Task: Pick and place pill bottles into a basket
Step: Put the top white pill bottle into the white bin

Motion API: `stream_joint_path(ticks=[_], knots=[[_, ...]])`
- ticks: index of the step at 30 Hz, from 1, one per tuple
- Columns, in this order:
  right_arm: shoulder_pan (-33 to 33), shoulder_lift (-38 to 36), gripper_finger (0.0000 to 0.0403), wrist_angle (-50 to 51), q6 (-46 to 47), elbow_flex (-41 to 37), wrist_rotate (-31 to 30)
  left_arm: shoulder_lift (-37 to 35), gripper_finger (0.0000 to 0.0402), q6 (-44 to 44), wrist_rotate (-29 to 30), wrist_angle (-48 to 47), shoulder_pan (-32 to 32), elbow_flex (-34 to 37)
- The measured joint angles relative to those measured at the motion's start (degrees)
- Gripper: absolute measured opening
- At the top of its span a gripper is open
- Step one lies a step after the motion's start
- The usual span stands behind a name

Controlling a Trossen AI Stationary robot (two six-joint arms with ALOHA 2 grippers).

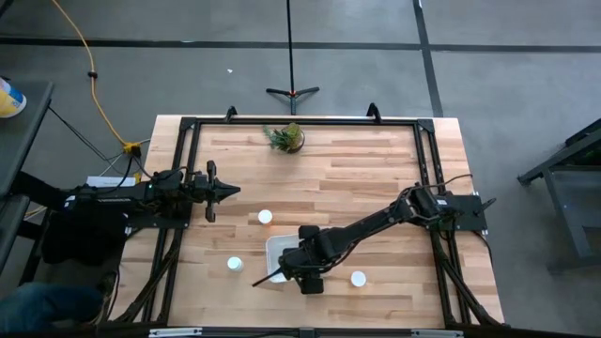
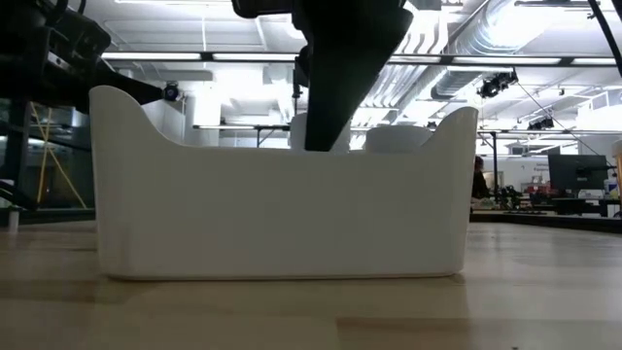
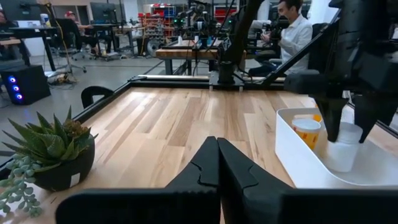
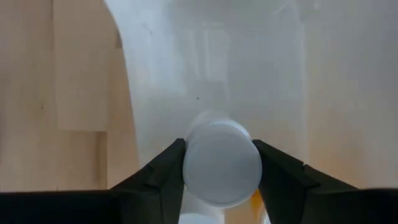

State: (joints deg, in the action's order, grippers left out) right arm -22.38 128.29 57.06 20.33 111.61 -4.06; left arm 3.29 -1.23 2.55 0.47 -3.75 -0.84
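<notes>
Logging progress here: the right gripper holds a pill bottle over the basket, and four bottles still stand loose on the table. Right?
Not four: the high view shows three loose bottles on the table. The right gripper does hold a pill bottle over the basket.

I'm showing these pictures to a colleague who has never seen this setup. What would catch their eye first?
Probably the right pincer, shut on a white-capped pill bottle and held over the white basket near the table's front edge. Next, three loose bottles on the wood: one behind the basket, one to its left, one to its right. The left pincer waits shut at the left side, and a small potted plant sits at the back.
</notes>
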Motion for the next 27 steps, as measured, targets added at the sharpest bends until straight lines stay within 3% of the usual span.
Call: stream_joint_path(ticks=[6, 14, 27], knots=[[0.47, 0.00, 0.0153, -1.56, -1.31, -0.02, 0.27, 0.00, 0.0023, 0.18, 0.00, 0.00, 0.00, 0.00], [0.62, 0.00, 0.0185, -1.71, -1.31, -0.01, 0.57, 0.00, 0.0023, 0.20, 0.00, 0.00, 0.00, 0.00], [0.62, -0.02, 0.0203, -1.73, -1.31, 0.01, 0.63, 0.00, 0.0023, 0.22, 0.00, 0.00, 0.00, 0.01]])
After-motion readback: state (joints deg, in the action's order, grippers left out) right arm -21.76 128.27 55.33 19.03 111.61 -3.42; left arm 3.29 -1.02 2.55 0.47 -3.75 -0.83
